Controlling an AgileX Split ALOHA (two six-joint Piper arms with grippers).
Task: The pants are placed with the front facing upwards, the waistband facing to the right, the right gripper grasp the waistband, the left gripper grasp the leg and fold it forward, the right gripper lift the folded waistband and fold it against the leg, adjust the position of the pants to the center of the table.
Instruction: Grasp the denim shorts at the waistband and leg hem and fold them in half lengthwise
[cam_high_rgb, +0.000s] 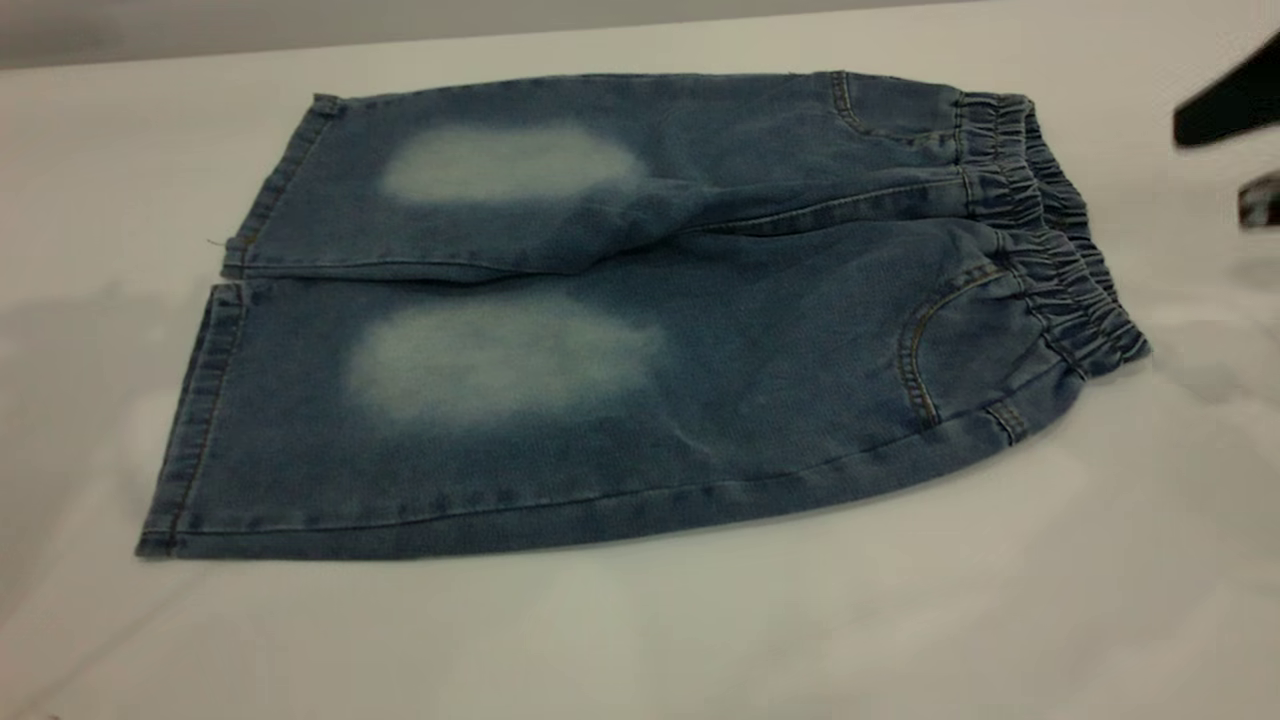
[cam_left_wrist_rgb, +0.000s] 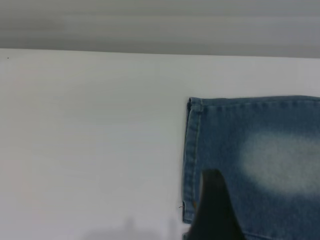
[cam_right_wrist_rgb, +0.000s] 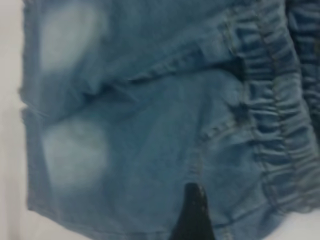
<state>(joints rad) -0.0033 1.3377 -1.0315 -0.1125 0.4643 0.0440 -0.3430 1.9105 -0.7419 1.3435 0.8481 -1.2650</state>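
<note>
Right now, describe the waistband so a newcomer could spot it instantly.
On the white table lie flat blue denim pants. Follow them to their narrow end at the exterior view's right: the waistband is the darker, gathered, ruched elastic strip there. Unlike the smooth legs with pale faded ovals, it is tightly puckered.

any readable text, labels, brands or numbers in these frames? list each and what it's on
None. No view shows any word, number, logo or sign.
The pants: only tan stitching and two pale faded patches; no tag or brand patch shows, and the waistband bears no print.
The table: plain white, no marks.
The right gripper at the exterior view's right edge: dark, no lettering visible.
</note>
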